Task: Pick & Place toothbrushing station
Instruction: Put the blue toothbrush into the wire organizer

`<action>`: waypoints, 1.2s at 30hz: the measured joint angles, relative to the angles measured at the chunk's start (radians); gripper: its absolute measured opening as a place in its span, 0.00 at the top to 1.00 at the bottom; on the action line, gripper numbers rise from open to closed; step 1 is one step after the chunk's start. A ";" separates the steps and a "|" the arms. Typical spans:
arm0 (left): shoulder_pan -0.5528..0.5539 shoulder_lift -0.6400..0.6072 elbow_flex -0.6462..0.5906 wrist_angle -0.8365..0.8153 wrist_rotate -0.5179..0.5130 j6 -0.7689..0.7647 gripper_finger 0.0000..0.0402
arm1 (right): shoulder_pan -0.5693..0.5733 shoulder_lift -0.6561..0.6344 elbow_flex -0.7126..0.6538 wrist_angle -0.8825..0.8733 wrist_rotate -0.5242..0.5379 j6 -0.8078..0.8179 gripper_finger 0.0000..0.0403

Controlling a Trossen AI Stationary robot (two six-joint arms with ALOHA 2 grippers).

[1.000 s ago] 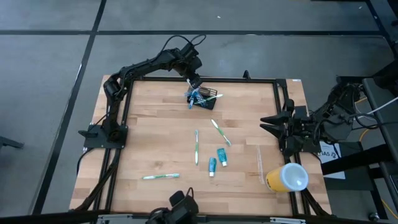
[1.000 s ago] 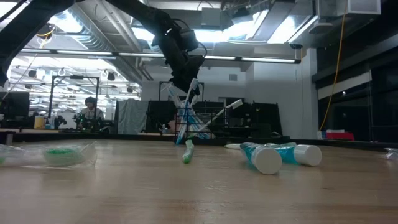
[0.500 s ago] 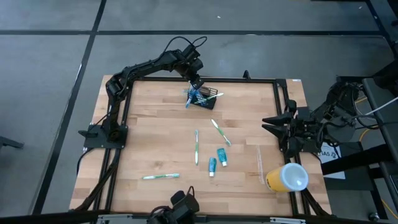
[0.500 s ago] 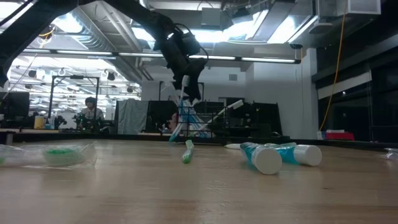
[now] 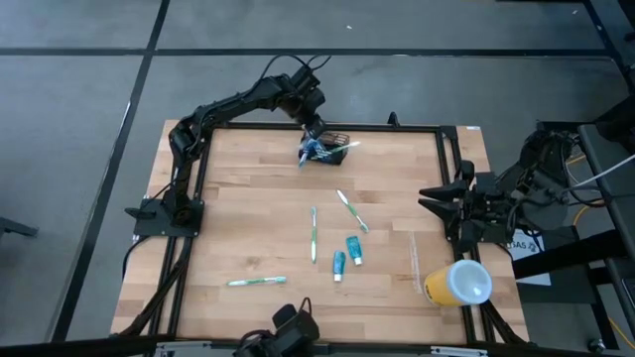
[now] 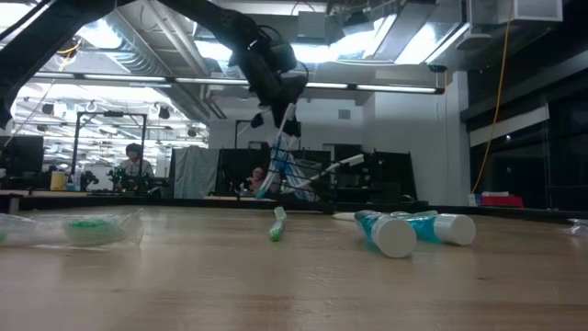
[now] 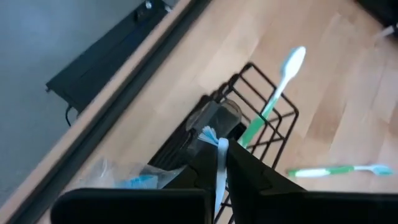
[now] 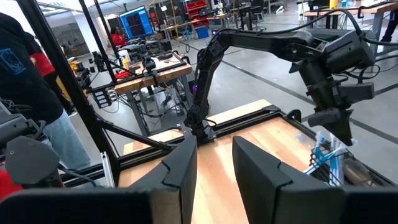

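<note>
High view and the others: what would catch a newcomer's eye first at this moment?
First, the left claw at the table's far edge, shut on a white-handled toothbrush over the small black wire-mesh holder, which already has brushes sticking out. Next, the scatter mid-table: green-and-white toothbrushes and two teal toothpaste tubes lying flat. The yellow cup with a white round lid sits at the near right corner, nearer the near edge than the waiting right claw.

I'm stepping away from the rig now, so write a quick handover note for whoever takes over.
Left gripper: at the table's far edge, jaws shut on a white toothbrush standing in the black wire-mesh holder.
Right gripper: waiting open at the right edge.
Done: several brushes are in the holder.
Left: three toothbrushes and two toothpaste tubes lie on the table; the yellow cup lies near the right corner.
</note>
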 joint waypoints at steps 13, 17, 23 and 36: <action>0.021 0.002 0.000 -0.088 -0.018 0.054 0.98 | 0.000 0.015 0.000 0.000 0.000 0.001 0.74; 0.049 0.004 -0.024 -0.036 0.026 0.043 0.98 | 0.000 0.017 0.000 0.000 0.000 0.019 0.74; 0.085 -0.003 -0.110 -0.003 0.103 0.028 0.98 | 0.000 0.021 0.000 0.001 0.001 0.035 0.74; 0.110 -0.021 -0.142 0.103 0.112 -0.007 0.98 | 0.000 0.021 0.000 0.002 0.034 0.077 0.74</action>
